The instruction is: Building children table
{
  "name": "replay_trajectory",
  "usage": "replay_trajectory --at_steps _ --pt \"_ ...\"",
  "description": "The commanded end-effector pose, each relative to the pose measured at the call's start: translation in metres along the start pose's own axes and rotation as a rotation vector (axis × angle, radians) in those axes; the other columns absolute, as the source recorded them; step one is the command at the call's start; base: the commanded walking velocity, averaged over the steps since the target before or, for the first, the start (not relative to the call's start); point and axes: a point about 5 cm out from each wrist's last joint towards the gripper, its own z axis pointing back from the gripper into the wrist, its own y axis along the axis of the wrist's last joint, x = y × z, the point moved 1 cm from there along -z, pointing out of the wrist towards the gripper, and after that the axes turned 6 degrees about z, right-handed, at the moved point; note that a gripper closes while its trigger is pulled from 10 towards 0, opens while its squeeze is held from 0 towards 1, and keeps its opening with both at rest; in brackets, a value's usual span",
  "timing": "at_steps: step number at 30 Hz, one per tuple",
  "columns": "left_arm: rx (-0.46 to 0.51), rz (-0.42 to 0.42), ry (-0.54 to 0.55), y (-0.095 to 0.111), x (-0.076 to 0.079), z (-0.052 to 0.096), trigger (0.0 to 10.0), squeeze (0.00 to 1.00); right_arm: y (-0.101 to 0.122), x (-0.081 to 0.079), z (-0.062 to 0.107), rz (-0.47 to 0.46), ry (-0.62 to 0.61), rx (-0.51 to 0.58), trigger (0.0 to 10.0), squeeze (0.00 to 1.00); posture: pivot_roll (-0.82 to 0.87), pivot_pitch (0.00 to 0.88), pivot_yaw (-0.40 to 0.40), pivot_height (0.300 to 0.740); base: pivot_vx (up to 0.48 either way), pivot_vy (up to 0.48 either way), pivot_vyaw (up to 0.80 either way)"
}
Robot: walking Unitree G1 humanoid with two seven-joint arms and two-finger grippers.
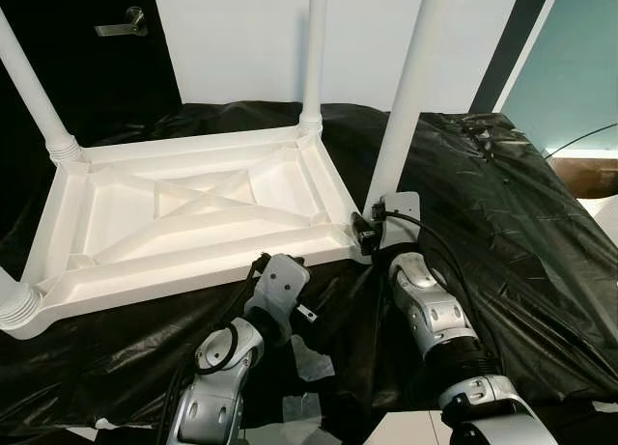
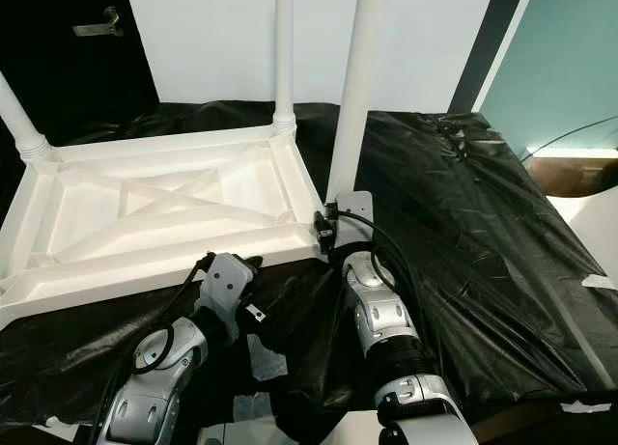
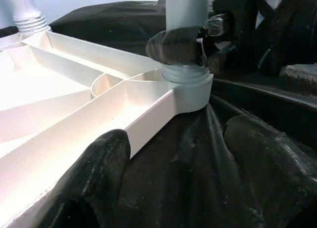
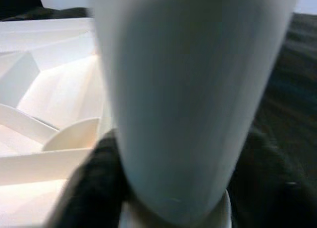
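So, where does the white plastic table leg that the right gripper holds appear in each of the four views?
Left eye view: the white plastic table leg rises right of centre, from the near right corner of the upturned white table top.
Right eye view: centre, slightly right.
Left wrist view: top centre, with the right gripper around it.
Right wrist view: across the middle.
Shared landmark: the ribbed socket collar at its base.

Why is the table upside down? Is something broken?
Nothing looks broken. The table top lies upside down on the black sheet so its legs can go in. The right gripper holds the leg at its corner socket; that leg leans slightly.
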Motion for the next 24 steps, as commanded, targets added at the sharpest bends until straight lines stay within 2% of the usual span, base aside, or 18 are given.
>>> replay_trajectory --at_steps 1,5,10,11,14,15,16,17,18,19,21,22,23,24 --pt "0.004 0.000 0.116 0.001 -0.006 0.001 10.0 0.00 -0.013 0.008 0.004 -0.006 -0.033 -0.052 10.0 1.00 0.16 0.032 -0.078 0.740 0.000 0.000 0.00" --pt "0.002 -0.002 0.117 0.000 -0.006 0.001 10.0 0.00 -0.006 0.008 0.008 -0.038 0.064 0.029 10.0 1.00 0.16 0.026 -0.075 0.740 0.000 0.000 0.00" --pt "0.002 -0.003 0.117 0.000 -0.006 0.002 10.0 0.00 -0.006 0.013 0.010 -0.045 0.107 0.053 10.0 1.00 0.16 0.024 -0.075 0.740 0.000 0.000 0.00" --pt "0.000 -0.005 0.118 0.000 -0.006 0.002 10.0 0.00 -0.006 0.020 0.012 -0.054 0.159 0.066 10.0 0.00 0.17 0.020 -0.074 0.740 0.000 0.000 0.00" --pt "-0.001 -0.006 0.119 -0.001 -0.007 0.003 10.0 0.00 -0.005 0.026 0.012 -0.047 0.215 0.080 10.0 0.00 0.17 0.017 -0.073 0.740 0.000 0.000 0.00" --pt "-0.001 -0.007 0.120 -0.001 -0.007 0.003 10.0 0.00 -0.004 0.031 0.012 -0.033 0.289 0.091 10.0 0.00 0.17 0.011 -0.073 0.740 0.000 0.000 0.00" --pt "-0.001 -0.007 0.120 -0.001 -0.007 0.003 10.0 0.00 -0.004 0.031 0.012 -0.033 0.289 0.091 10.0 0.00 0.17 0.011 -0.073 0.740 0.000 0.000 0.00" --pt "0.000 -0.009 0.121 0.000 -0.007 0.003 10.0 0.00 -0.002 0.033 0.011 -0.007 0.366 0.098 10.0 0.00 0.17 0.007 -0.072 0.740 0.000 0.000 0.00" --pt "0.000 -0.009 0.121 0.000 -0.007 0.003 10.0 0.00 -0.002 0.033 0.011 -0.007 0.366 0.098 10.0 0.00 0.17 0.007 -0.072 0.740 0.000 0.000 0.00" --pt "0.000 -0.010 0.122 0.000 -0.008 0.002 10.0 0.00 0.000 0.033 0.009 0.014 0.436 0.099 10.0 0.00 0.17 0.005 -0.072 0.740 0.000 0.000 0.00" --pt "0.000 -0.010 0.122 0.000 -0.008 0.002 10.0 0.00 0.000 0.033 0.009 0.014 0.436 0.099 10.0 0.00 0.17 0.005 -0.072 0.740 0.000 0.000 0.00" --pt "0.001 -0.010 0.122 0.000 -0.008 0.003 10.0 0.00 0.003 0.033 0.007 0.028 0.508 0.102 10.0 0.00 0.17 0.003 -0.072 0.740 0.000 0.000 0.00" --pt "0.001 -0.010 0.122 0.000 -0.008 0.003 10.0 0.00 0.003 0.033 0.007 0.028 0.508 0.102 10.0 0.00 0.17 0.003 -0.072 0.740 0.000 0.000 0.00" --pt "0.000 -0.012 0.120 0.000 -0.008 0.003 10.0 0.00 0.007 0.032 0.004 0.057 0.583 0.098 10.0 0.00 0.18 0.000 -0.069 0.740 0.000 0.000 0.00"
